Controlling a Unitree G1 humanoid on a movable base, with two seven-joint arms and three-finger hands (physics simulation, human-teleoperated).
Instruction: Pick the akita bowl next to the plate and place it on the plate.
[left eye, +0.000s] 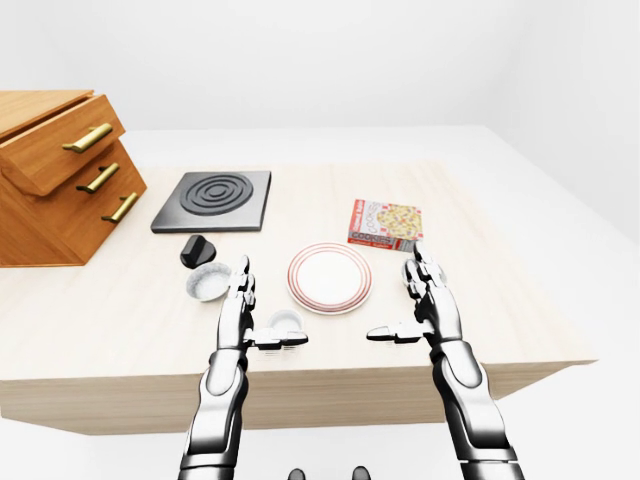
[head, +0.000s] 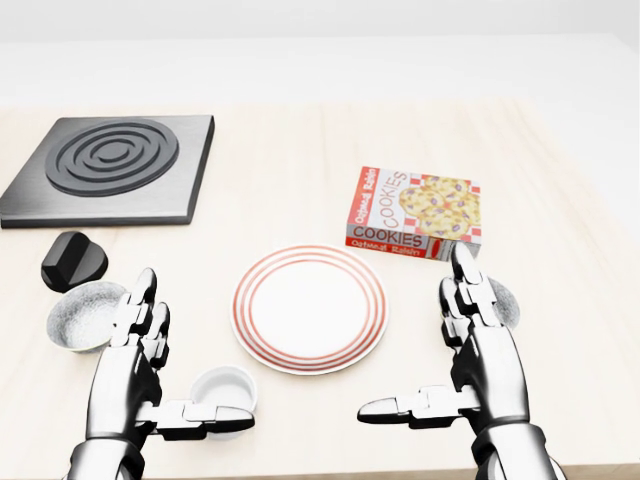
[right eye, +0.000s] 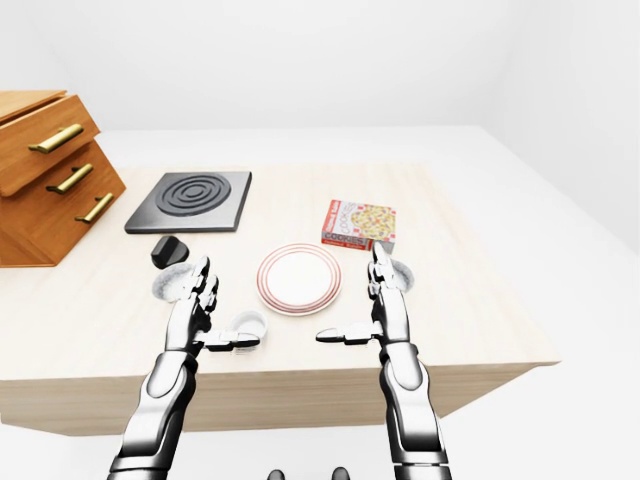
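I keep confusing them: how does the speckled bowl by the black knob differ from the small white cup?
The speckled bowl is wider than the white cup. The bowl is grey-flecked inside, the cup plain white. In the head view the bowl lies higher and farther left than the cup. Both stand upright and empty.

Head view: plate (head: 309, 308) centre, cookie box (head: 414, 213) upper right, bowl (head: 505, 302) right
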